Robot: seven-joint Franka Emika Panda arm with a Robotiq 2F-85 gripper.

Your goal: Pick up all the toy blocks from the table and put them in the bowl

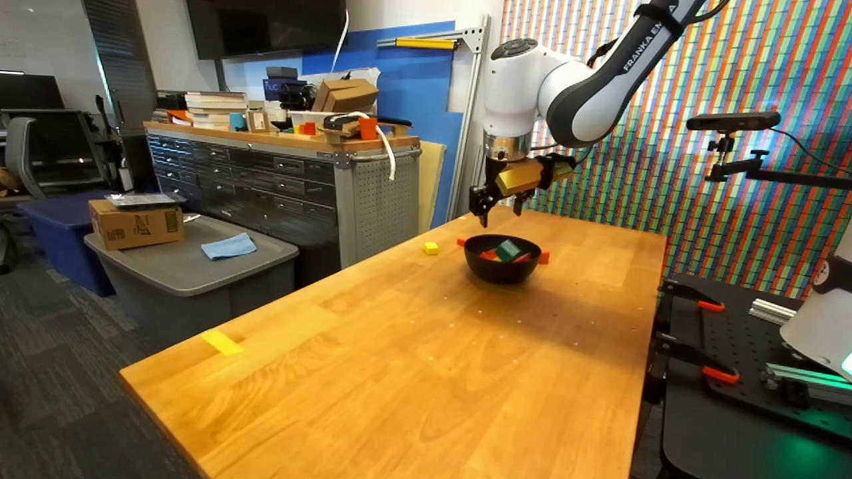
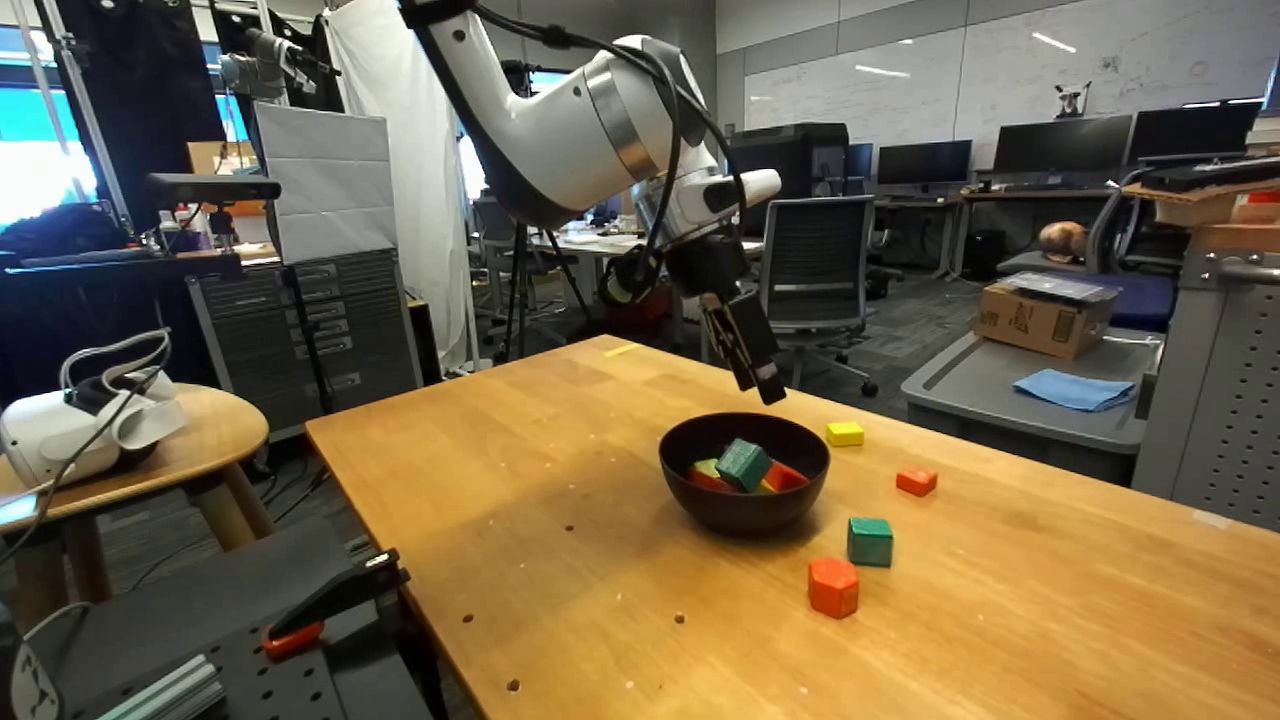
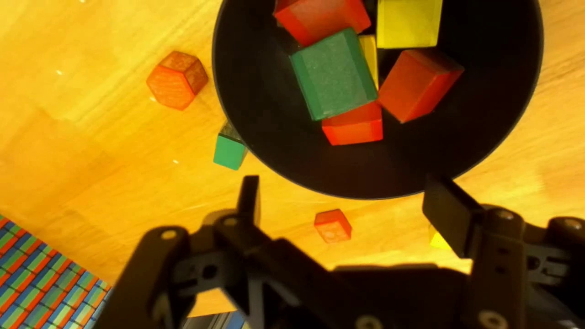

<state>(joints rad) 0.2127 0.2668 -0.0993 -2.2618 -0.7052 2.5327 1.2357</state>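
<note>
While the arm slants down, its end effector gapes, seemingly above the bowl.

In an exterior view we're up above the worktop, gazing down its length, yellow strip in the foreground, bowl well off, striped backdrop beyond. And here, in an exterior view facing the whiteboard, the bowl comes out nearer and that strip is away at the far end: the two look roughly towards each other! Both take in worktop, bowl, arm and grey bin. Wrist view, tightest of all, peers steeply down, bowl cropped at the top, jaws parted below, a slice of backdrop lower left.
</note>
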